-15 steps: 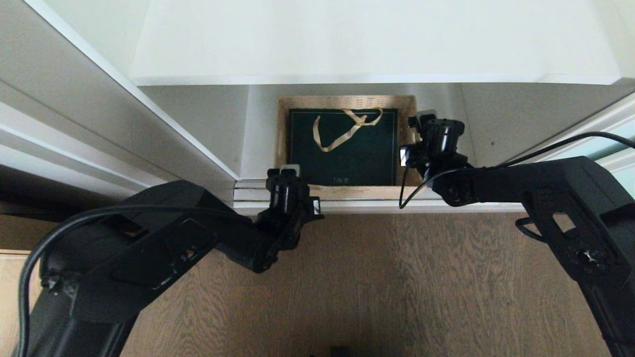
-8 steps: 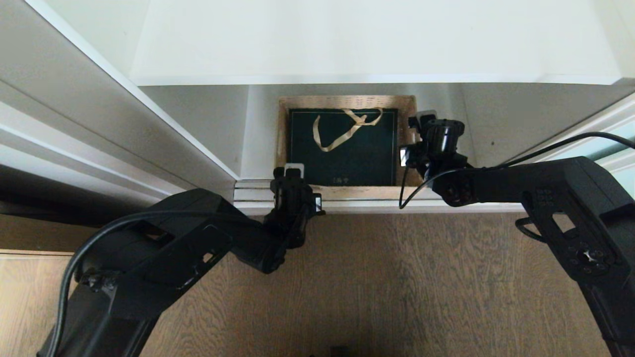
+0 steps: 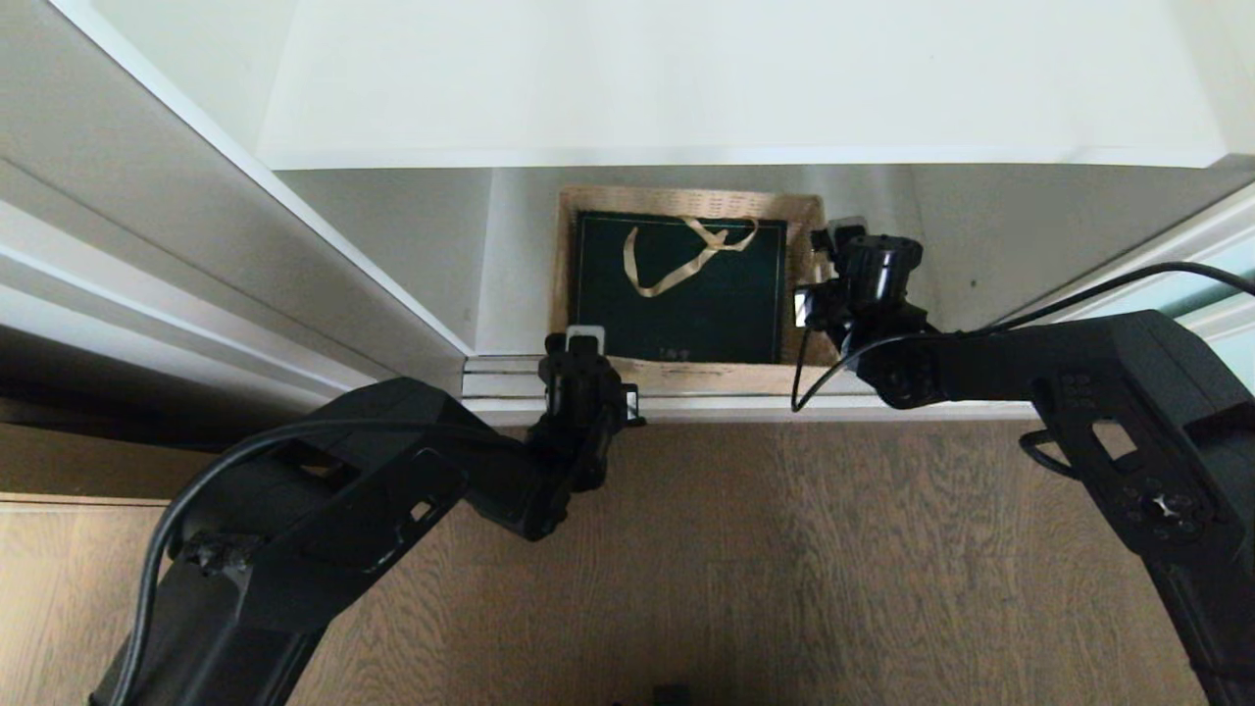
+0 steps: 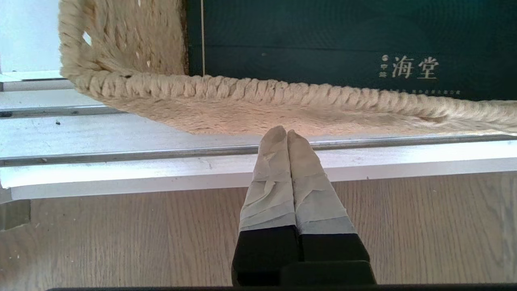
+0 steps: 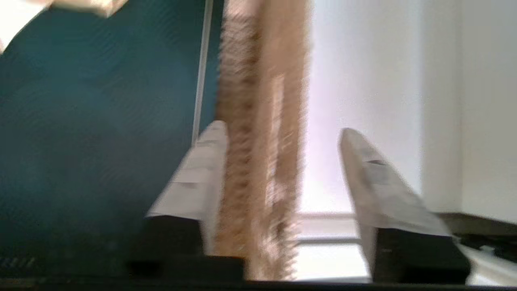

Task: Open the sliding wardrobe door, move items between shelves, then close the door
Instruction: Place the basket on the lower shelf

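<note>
The tan wicker basket (image 3: 686, 198) sits on the wardrobe's lower white shelf (image 3: 510, 284) with the dark green gift bag (image 3: 686, 304) lying flat inside. My right gripper (image 3: 833, 235) is open, its fingers straddling the basket's right wall (image 5: 250, 121) with a gap on the outer side; the bag (image 5: 101, 121) lies beyond the inner finger. My left gripper (image 3: 583, 341) is shut and empty, its tips (image 4: 286, 133) over the door track just short of the basket's near rim (image 4: 226, 87). A sliver of the sliding wardrobe door (image 3: 1221, 270) shows at the right edge.
An upper white shelf (image 3: 686, 88) overhangs the back of the basket. The silver floor track (image 3: 745, 397) runs along the wardrobe's front edge. Grey side panels (image 3: 147, 245) slant down on the left. Brown wood-grain floor (image 3: 784, 549) lies in front.
My right gripper has opened off the basket's right wall. The basket has shifted slightly to the right. My left arm has moved slightly to the right, its shut gripper still close to the basket's near rim.
</note>
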Robot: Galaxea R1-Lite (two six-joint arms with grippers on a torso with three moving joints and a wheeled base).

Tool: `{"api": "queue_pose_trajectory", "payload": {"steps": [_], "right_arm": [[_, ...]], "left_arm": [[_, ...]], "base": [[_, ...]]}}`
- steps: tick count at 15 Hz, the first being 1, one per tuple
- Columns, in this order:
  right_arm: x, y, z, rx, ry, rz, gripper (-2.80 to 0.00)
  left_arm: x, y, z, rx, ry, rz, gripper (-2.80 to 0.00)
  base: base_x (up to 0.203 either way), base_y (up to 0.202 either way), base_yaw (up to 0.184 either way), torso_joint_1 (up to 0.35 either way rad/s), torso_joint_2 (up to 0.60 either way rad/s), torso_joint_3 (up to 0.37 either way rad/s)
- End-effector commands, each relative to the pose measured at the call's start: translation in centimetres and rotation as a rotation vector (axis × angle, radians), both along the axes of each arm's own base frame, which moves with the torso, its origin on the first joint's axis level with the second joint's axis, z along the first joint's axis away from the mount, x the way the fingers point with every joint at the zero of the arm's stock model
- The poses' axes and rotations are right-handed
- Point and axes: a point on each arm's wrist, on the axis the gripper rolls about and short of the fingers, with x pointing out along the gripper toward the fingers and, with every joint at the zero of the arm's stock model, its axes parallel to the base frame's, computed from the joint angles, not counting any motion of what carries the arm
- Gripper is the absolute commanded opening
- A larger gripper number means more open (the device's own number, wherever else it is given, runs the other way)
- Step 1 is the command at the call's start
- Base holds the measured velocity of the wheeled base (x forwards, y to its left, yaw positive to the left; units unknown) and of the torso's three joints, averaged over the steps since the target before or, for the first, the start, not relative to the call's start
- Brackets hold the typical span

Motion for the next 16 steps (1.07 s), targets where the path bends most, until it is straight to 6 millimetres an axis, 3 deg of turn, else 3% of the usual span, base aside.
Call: {"api": "queue_pose_trajectory", "payload": {"steps": [1, 5, 9, 10, 16], "right_arm": [[0.0, -0.3, 0.3, 0.004, -0.017, -0.009, 0.0], [-1.3, -1.9, 3.6, 0.031, -0.098, -0.045, 0.0], [-3.0, -2.1, 3.9, 0.02, -0.066, -0.045, 0.0], [-3.3, -2.0, 4.0, 0.019, -0.06, -0.041, -2.8], [-8.7, -1.8, 3.8, -0.027, 0.068, 0.019, -2.8]], "left_arm": [[0.2, 0.1, -0.1, -0.003, -0.003, 0.006, -2.8], [0.4, 0.2, 0.0, -0.002, -0.005, 0.007, -2.8], [0.8, 0.9, -0.1, -0.003, -0.002, 0.018, -2.8], [0.9, 1.2, -0.1, -0.001, -0.001, 0.024, -2.8], [1.3, 1.4, 0.4, -0.007, -0.014, 0.018, -2.8]], "base": [[0.0, 0.0, 0.0, 0.0, 0.0, 0.0], [0.0, 0.0, 0.0, 0.0, 0.0, 0.0], [0.0, 0.0, 0.0, 0.0, 0.0, 0.0], [0.0, 0.0, 0.0, 0.0, 0.0, 0.0], [0.0, 0.0, 0.0, 0.0, 0.0, 0.0]]}}
